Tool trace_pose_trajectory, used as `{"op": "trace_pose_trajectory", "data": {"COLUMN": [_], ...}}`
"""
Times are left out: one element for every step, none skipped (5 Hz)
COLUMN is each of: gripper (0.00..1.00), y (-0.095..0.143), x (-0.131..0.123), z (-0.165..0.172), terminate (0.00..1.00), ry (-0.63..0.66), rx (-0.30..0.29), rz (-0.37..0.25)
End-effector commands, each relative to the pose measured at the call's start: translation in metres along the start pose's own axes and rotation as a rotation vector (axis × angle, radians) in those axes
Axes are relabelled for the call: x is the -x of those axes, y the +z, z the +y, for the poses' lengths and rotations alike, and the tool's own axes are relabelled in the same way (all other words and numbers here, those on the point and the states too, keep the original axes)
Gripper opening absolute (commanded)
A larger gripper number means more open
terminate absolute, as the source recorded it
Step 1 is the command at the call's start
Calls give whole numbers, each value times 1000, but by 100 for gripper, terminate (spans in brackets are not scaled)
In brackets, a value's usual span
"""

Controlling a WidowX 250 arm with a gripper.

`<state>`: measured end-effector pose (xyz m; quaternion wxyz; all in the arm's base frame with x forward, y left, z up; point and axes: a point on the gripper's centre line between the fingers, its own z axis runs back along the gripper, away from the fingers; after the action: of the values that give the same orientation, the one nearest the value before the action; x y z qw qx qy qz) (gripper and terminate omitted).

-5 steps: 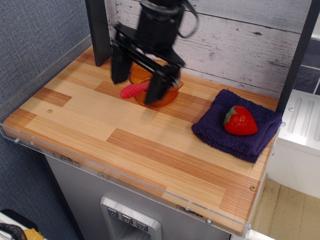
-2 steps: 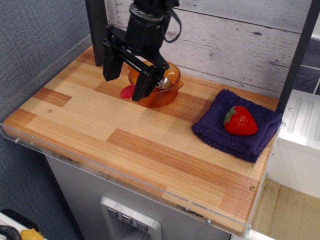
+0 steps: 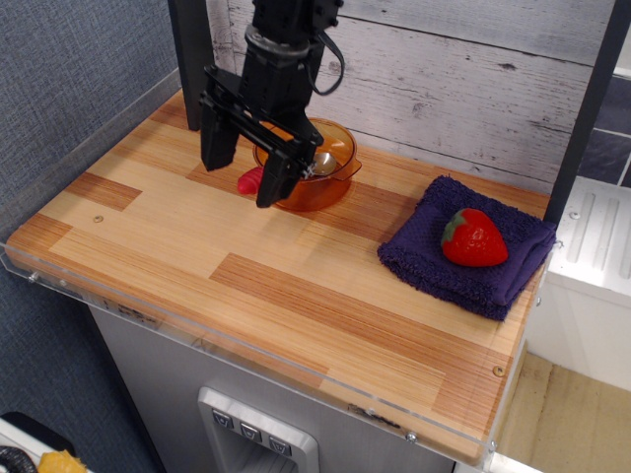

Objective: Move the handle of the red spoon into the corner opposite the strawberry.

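Observation:
The red spoon's metal bowl [image 3: 324,162] rests inside an orange glass bowl [image 3: 335,172] at the back of the table. Its ribbed red handle [image 3: 249,180] sticks out to the left over the bowl's rim, mostly hidden behind my fingers. My gripper [image 3: 244,172] is open, with one finger [image 3: 217,138] left of the handle and the other [image 3: 279,169] right of it. The strawberry [image 3: 474,238] lies on a dark blue cloth [image 3: 463,251] at the right. The front-left corner [image 3: 35,251] of the striped wooden tabletop has a clear plastic edge.
A black post [image 3: 193,59] stands at the back left beside the arm. A whitewashed plank wall [image 3: 463,79] runs along the back. A clear plastic rim [image 3: 246,355] edges the table's front and right sides.
My gripper has moved left and slightly down, from over the orange bowl to straddling the spoon's handle. The handle was plainly visible before and is now mostly hidden. The spoon has not moved.

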<state>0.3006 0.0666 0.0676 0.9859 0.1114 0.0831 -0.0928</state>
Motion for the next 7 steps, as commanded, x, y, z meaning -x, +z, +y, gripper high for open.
{"op": "trace_pose_trajectory", "data": {"gripper": [100, 100, 0, 0, 0, 0, 0], "y": [-1, -6, -7, -8, -5, 4, 13], "x": [-8, -9, -9, -11, -10, -10, -10], "z": [6, 7, 8, 8, 8, 9, 11], "terminate": [0, 0, 0, 0, 0, 0, 0], "ry": [2, 7, 23, 21, 15, 22, 22], "rx": [11, 17, 23, 33, 32, 26, 20], "rz": [-10, -1, -1, -2, -8, -14, -23]}}
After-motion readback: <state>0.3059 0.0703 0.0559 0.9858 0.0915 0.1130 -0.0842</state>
